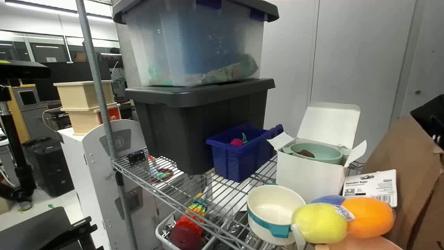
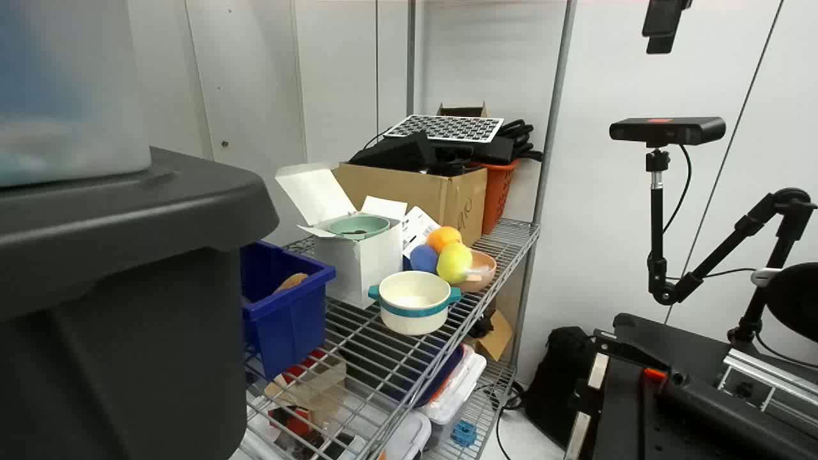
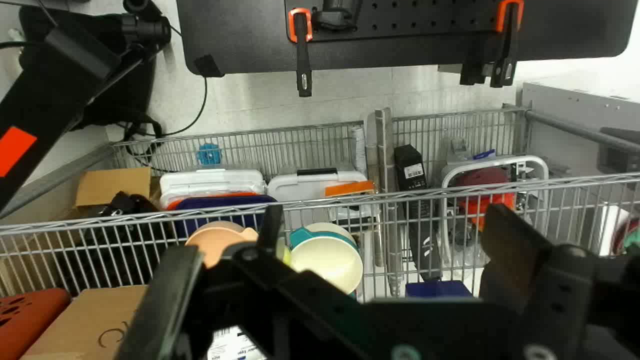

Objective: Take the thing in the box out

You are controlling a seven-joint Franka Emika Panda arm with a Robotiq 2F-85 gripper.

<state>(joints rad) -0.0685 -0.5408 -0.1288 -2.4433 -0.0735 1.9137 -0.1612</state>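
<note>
White box (image 1: 307,178), lid (image 1: 329,125) up, nr shelf (image 2: 377,361) rear edge; brown lump (image 1: 306,154) in bowl (image 1: 327,155) inside. Pot (image 1: 275,205) nr front edge. Gripper (image 3: 350,240): jaws apart, released.

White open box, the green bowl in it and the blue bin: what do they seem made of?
White box: probably matte cardboard, from its thin, crisply folded flaps. Green bowl: smooth, satin plastic or perhaps ceramic; its even color leaves that open. Blue bin: likely molded plastic with a slight sheen, going by its lipped rim.
</note>
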